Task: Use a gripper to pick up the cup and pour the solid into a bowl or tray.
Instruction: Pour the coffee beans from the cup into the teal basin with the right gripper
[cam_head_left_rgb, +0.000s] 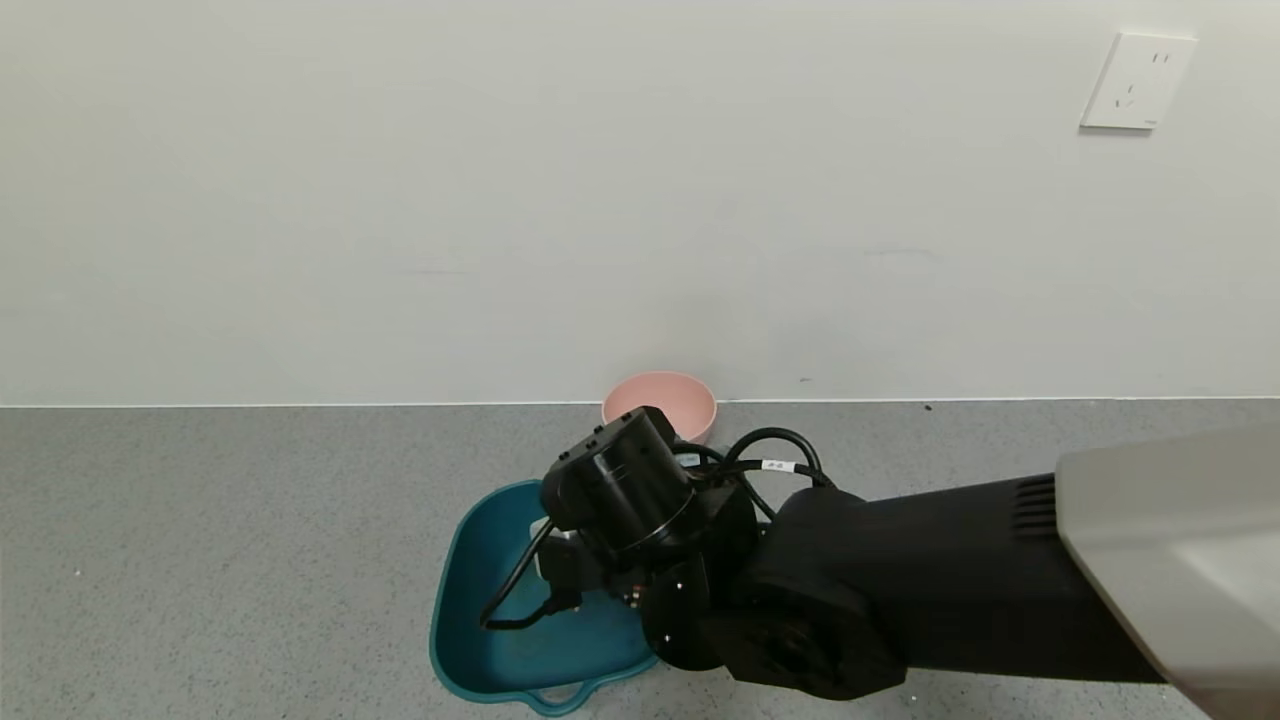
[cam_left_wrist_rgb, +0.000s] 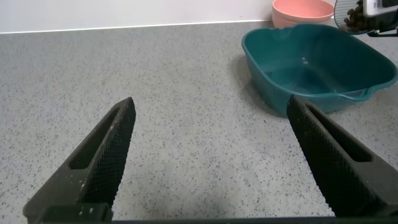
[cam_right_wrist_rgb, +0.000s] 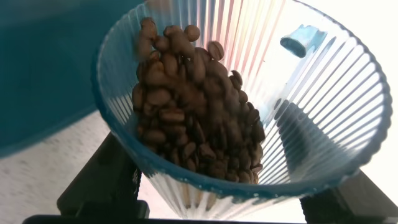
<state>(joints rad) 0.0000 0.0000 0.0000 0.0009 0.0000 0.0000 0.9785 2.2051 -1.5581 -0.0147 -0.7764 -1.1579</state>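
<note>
My right gripper is shut on the cup, a ribbed translucent blue-green tumbler, with one black finger on each side. The cup is tilted and the brown beans lie heaped against its lower wall near the rim. In the head view the right wrist hangs over the teal tub and hides the cup. The left wrist view shows the cup with beans above the tub's far rim. My left gripper is open and empty over the counter beside the tub.
A round pink bowl stands behind the tub against the white wall, also in the left wrist view. The grey speckled counter spreads to both sides. A wall socket is at the upper right.
</note>
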